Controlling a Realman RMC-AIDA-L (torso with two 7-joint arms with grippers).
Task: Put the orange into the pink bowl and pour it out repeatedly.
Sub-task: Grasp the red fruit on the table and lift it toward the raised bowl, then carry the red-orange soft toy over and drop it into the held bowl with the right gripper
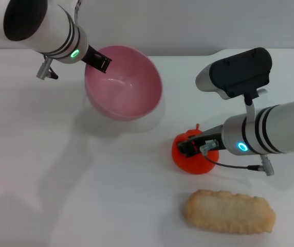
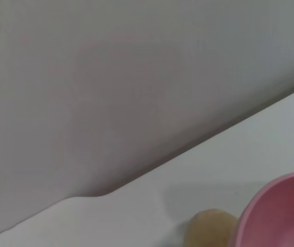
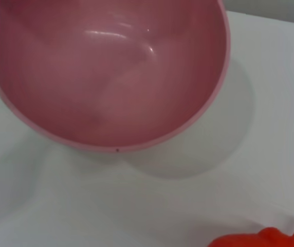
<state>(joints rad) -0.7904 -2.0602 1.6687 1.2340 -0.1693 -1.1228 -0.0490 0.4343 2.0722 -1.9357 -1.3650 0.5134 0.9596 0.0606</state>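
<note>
In the head view the pink bowl [image 1: 124, 82] sits in the upper middle of the frame, tipped so its open mouth faces toward the lower right, and it holds nothing. The left gripper [image 1: 99, 60] comes in from the upper left and has its fingers closed on the bowl's upper-left rim. The orange [image 1: 193, 154] rests on the white table [image 1: 59, 180] right of centre, below and to the right of the bowl and apart from it. The right gripper [image 1: 193, 146] reaches in from the right edge and is over the fruit, its fingers set on either side of it; whether they grip it firmly I cannot tell. A long beige breaded piece [image 1: 229, 211] lies at the lower right, near the orange
</note>
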